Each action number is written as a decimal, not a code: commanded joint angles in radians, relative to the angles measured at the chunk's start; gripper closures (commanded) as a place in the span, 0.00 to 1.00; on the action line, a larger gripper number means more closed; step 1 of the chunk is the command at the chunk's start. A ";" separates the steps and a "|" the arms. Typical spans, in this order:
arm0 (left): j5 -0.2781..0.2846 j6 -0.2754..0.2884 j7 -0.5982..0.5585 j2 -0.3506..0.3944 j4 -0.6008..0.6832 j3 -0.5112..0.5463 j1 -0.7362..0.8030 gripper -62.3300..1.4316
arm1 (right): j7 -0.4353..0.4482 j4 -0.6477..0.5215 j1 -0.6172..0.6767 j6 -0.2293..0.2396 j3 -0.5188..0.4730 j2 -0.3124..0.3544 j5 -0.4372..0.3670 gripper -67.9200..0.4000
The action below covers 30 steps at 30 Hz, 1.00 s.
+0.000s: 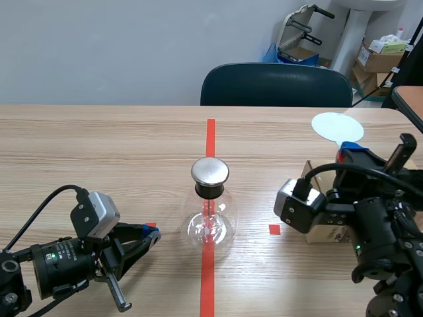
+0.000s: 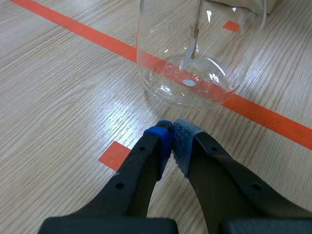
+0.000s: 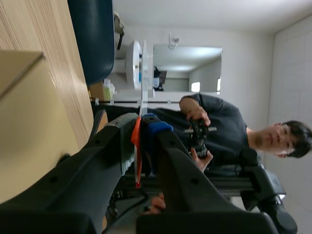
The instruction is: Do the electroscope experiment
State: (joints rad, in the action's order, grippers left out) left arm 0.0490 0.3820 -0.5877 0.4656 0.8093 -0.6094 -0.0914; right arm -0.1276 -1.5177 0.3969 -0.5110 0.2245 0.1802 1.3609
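Electroscope (image 1: 210,208): a clear round glass flask, upright on the centre tape line mid-table. It has a round silver metal cap (image 1: 210,171) on a black stopper (image 1: 211,191), and a thin rod (image 1: 211,210) hangs down inside with a narrow foil strip (image 2: 194,43) at its end. Paddle (image 1: 337,126): a thin white disc on an orange handle (image 3: 137,146), clamped between the right gripper's (image 3: 143,127) fingers. The disc is off the table and well apart from the flask, to its right.
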 commanded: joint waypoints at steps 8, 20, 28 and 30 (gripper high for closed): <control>0.010 0.002 -0.014 -0.005 0.022 -0.001 -0.003 0.93 | -0.014 -0.012 -0.009 -0.011 -0.003 0.013 -0.003 0.97; 0.010 0.002 -0.014 -0.005 0.022 -0.001 -0.003 0.93 | -0.005 -0.012 -0.009 -0.011 -0.003 0.013 -0.003 0.97; 0.010 0.002 -0.014 -0.005 0.022 -0.001 -0.003 0.93 | -0.005 -0.012 -0.009 -0.011 -0.003 0.013 -0.003 0.97; 0.010 0.002 -0.014 -0.005 0.022 -0.001 -0.003 0.93 | -0.005 -0.012 -0.009 -0.011 -0.003 0.013 -0.003 0.97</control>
State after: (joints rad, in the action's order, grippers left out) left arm 0.0490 0.3820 -0.5877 0.4656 0.8093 -0.6094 -0.0914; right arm -0.1291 -1.5177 0.3969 -0.5110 0.2245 0.1802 1.3609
